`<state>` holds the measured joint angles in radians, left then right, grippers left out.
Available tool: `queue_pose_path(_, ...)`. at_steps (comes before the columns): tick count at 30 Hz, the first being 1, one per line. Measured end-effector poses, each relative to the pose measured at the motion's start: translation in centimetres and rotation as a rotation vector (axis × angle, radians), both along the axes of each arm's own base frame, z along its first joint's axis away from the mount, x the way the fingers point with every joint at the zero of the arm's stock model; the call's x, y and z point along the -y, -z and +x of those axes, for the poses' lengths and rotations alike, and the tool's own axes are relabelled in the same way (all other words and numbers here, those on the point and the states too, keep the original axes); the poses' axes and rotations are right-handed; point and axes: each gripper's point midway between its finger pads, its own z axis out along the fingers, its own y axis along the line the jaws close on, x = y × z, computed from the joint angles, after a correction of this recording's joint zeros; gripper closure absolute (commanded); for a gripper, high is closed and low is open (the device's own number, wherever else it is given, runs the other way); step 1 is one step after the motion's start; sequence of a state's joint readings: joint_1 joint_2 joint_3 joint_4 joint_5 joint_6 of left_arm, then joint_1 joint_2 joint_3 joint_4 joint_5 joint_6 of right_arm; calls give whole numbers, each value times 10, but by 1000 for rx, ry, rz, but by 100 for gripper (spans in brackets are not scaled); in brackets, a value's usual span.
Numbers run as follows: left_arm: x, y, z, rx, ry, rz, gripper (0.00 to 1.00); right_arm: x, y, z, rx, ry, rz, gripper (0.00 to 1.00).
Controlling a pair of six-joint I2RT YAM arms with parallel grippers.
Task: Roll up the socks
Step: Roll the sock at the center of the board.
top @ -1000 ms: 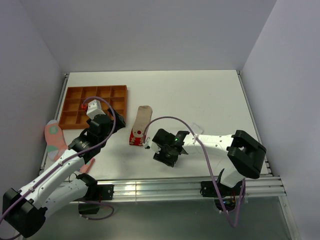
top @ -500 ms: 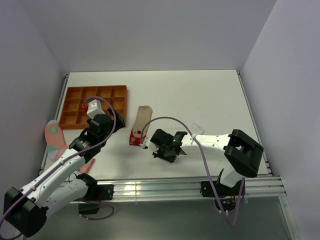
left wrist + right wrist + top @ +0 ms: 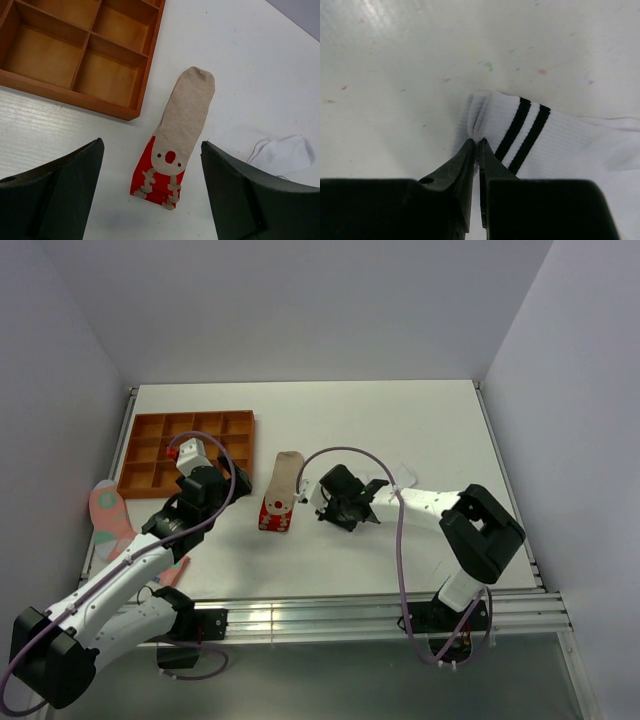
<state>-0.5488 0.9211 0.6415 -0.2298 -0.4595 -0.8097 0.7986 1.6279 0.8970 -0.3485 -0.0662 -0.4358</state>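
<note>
**Right gripper [image 3: 476,142] pinching the cuff of the white sock [image 3: 560,145]**

Item 1, Right gripper. Its jaws are pressing together on a small fold of cloth at the cuff edge, just beside the two black stripes. The fabric is bunching into a low ridge between the tips. The rest of the sock is lying flat on the table [image 3: 420,420].

Item 2, white sock. It is lying well to the right of the tray [image 3: 65,95], beyond the beige sock [image 3: 185,110].
- Handling, as judged: light, soft and limp, so it is likely to drag and crease rather than slide as one piece.
- A thin pinch may be catching only one layer.
- Best hold: the ribbed cuff, both layers together. It is the thickest part and a firm edge from which to start a roll.

Item 3, beige sock. It is lying just right of the tray's near corner, toe pointing away from the arms. It is carrying a small face pattern, and its near end is resting over red fabric [image 3: 145,175]. Whether these are one sock or two cannot be told.

Item 4, Left gripper [image 3: 151,145]. It is hanging left of the beige sock, near the tray's front wall. Its jaws are standing wide apart, holding nothing and touching nothing.
</note>
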Motion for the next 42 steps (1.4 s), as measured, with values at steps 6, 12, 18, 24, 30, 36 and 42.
queue_pose_path(6, 4, 3, 4, -3, -11, -25, 19, -12, -6, 18, 46, -56, 31, 95)
queue_pose_path(12, 13, 17, 3, 5, 28, -68, 28, -27, -14, 2, -8, -128, 122, 95)
queue_pose_path(18, 28, 43, -4, 24, 121, -102, 44, -32, -26, -15, -58, -175, 190, 95)
queue_pose_path(24, 66, 42, -8, 96, 304, -108, 57, -23, -20, -40, -204, -203, 189, 96)
queue_pose_path(30, 116, 40, -13, 177, 531, -93, 69, -17, -14, -43, -387, -190, 192, 97)
queue_pose_path(36, 155, 57, -27, 184, 746, -63, 78, -6, -2, -44, -578, -130, 215, 99)
queue_pose_path(42, 183, 60, -34, 206, 891, -87, 75, 0, -10, -39, -695, -81, 282, 100)
